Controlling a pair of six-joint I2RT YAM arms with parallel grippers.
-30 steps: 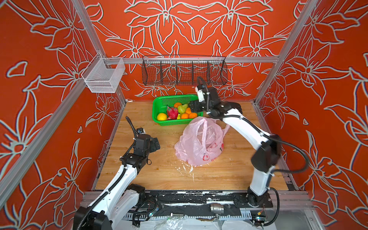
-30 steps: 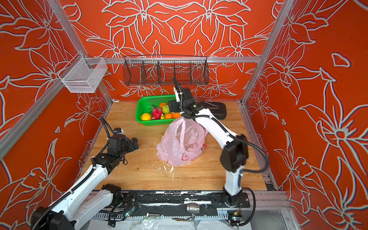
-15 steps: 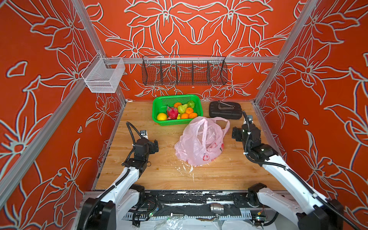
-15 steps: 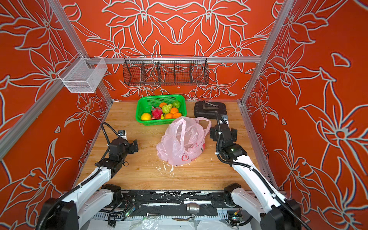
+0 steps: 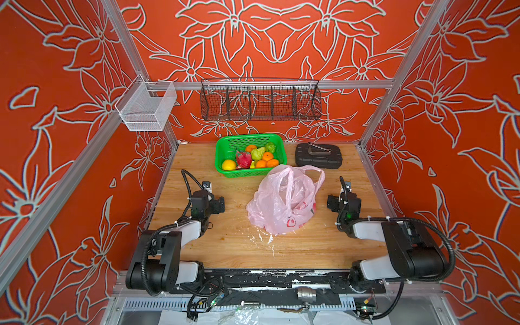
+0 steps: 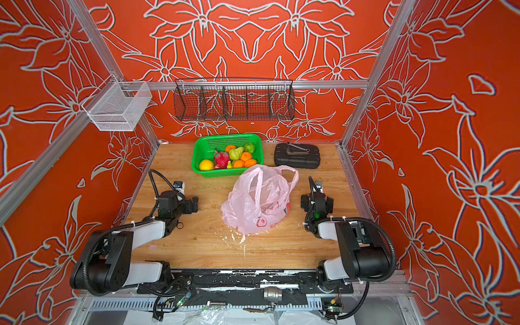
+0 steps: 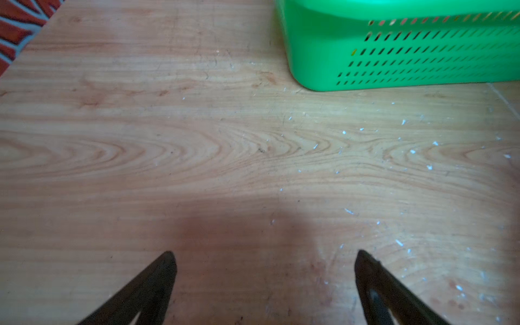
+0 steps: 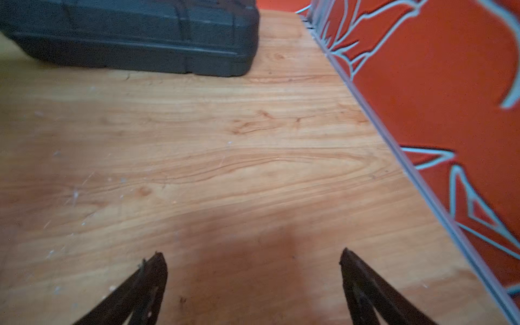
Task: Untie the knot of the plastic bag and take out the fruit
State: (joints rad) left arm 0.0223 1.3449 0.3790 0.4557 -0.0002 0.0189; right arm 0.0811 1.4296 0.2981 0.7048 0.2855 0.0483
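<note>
The pink plastic bag point(image 5: 281, 202) point(image 6: 259, 202) lies slumped mid-table, its two handle loops point(image 5: 288, 176) apart and loose; the knot does not show in any view. Only red printed marks show through the plastic. The fruit point(image 5: 253, 159) point(image 6: 233, 159) lies in the green basket point(image 5: 242, 173) behind the bag: oranges, a yellow one, a magenta dragon fruit and green pieces. My left gripper point(image 5: 209, 201) point(image 7: 264, 256) rests left of the bag, open and empty over bare wood. My right gripper point(image 5: 342, 201) point(image 8: 251, 254) rests right of the bag, open and empty.
A black case point(image 5: 318, 156) point(image 8: 135, 36) with a metal tool on top sits at the back right. The basket's corner point(image 7: 394, 56) is ahead of the left gripper. A wire rack point(image 5: 260, 101) and a white mesh bin point(image 5: 146, 109) hang on the walls. The right wall point(image 8: 422, 84) is close.
The right arm has drawn back from over the basket to the table's right side. A green fruit now shows in the basket's back right corner. The left arm has folded back a little.
</note>
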